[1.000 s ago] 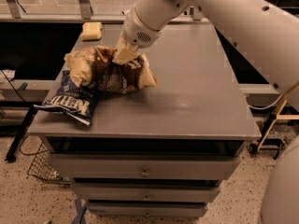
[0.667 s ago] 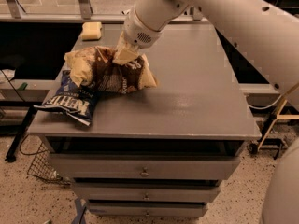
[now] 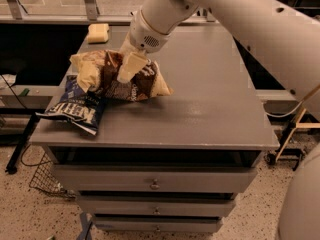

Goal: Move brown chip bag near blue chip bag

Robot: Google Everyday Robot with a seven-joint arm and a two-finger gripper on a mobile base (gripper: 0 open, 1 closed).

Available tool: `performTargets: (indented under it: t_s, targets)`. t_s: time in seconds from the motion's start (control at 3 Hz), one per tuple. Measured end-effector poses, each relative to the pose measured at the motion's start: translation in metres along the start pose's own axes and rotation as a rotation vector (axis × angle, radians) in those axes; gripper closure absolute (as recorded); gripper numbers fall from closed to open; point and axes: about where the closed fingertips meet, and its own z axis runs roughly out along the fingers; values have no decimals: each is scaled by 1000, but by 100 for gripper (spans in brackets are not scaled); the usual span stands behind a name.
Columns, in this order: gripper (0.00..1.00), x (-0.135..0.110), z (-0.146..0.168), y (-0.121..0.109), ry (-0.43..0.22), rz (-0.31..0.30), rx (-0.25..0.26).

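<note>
The brown chip bag (image 3: 117, 81), crinkled, dark brown with pale tan ends, lies at the left of the grey table (image 3: 210, 109). My gripper (image 3: 131, 68) comes down from the upper right onto the bag's middle and is opening to let go of it. The blue chip bag (image 3: 76, 105), navy with white lettering, lies flat at the table's front left corner. It hangs slightly over the edge. The brown bag's left end touches or overlaps the blue bag's upper edge.
A yellow sponge (image 3: 98, 32) sits at the table's back left corner. My white arm (image 3: 240, 19) crosses above the table's back right. Drawers (image 3: 155, 184) run below the tabletop. A wire basket (image 3: 45, 181) stands on the floor at left.
My gripper has opened, letting go of the brown chip bag. The gripper is still at the bag and both bags keep their places.
</note>
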Motion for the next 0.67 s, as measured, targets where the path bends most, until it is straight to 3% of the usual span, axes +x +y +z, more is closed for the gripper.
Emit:
performTargets:
  t_s: [0.33,0.67]
  targets:
    - [0,-9,-29,1,16,-27,25]
    - [0,-8,-83,16,53,-19,105]
